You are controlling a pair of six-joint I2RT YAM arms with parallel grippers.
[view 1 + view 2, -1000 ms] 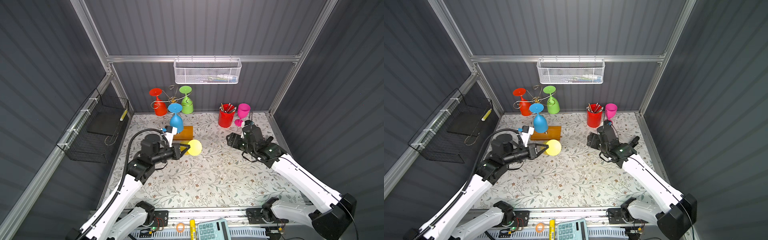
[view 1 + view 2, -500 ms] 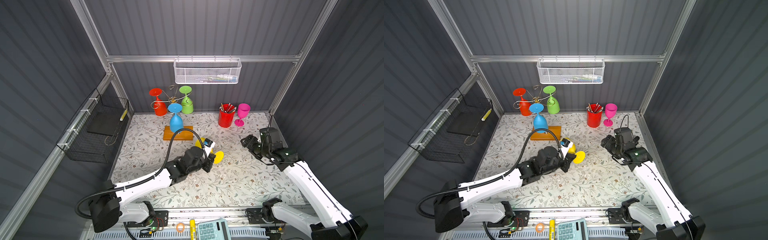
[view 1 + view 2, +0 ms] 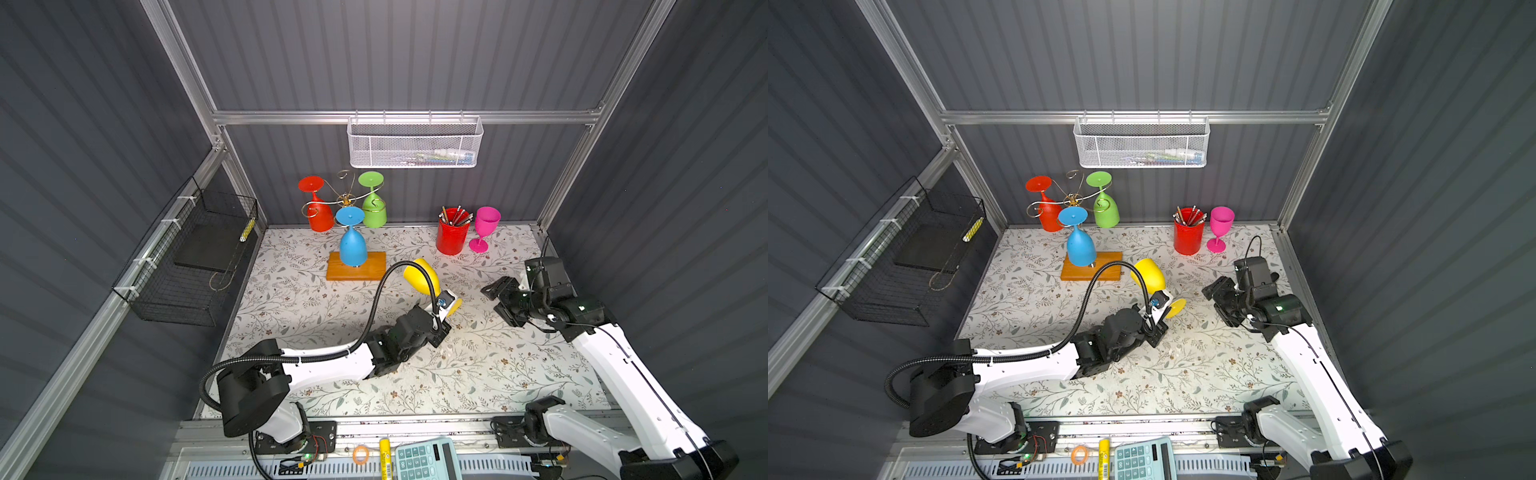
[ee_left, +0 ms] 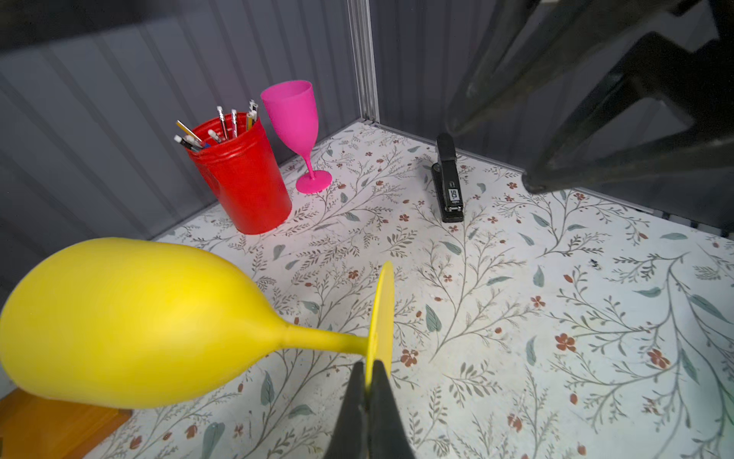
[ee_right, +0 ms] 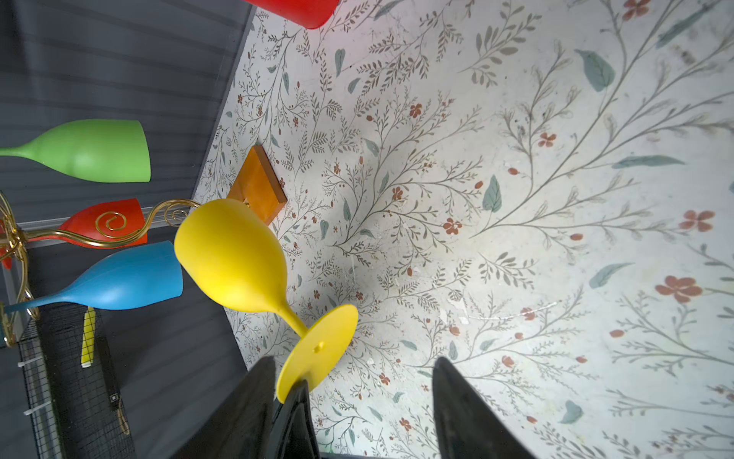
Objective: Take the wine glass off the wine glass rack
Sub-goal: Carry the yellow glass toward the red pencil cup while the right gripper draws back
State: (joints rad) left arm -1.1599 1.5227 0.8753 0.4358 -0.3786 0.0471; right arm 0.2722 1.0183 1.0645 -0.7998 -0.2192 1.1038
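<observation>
My left gripper (image 4: 369, 363) is shut on the rim of the foot of a yellow wine glass (image 4: 119, 318), which lies tilted on its side above the flowered table. In both top views the glass (image 3: 419, 276) (image 3: 1148, 274) hangs just right of the wine glass rack (image 3: 346, 199) (image 3: 1073, 199), a gold wire stand on an orange wooden base (image 3: 356, 266). Red, green and blue glasses hang upside down on the rack. My right gripper (image 3: 496, 303) (image 5: 353, 361) is open to the right of the glass's foot (image 5: 317, 349) and holds nothing.
A red cup of pens (image 3: 452, 235) and an upright pink glass (image 3: 484, 226) stand at the back right. A black stapler (image 4: 449, 186) lies near the right wall. A black wire basket (image 3: 187, 257) hangs on the left wall, a white mesh basket (image 3: 415, 143) on the back wall.
My left arm has carried the yellow glass from beside the rack's base rightward towards the table's middle. My right gripper has shifted a little to the right and narrowed its jaws somewhat.
</observation>
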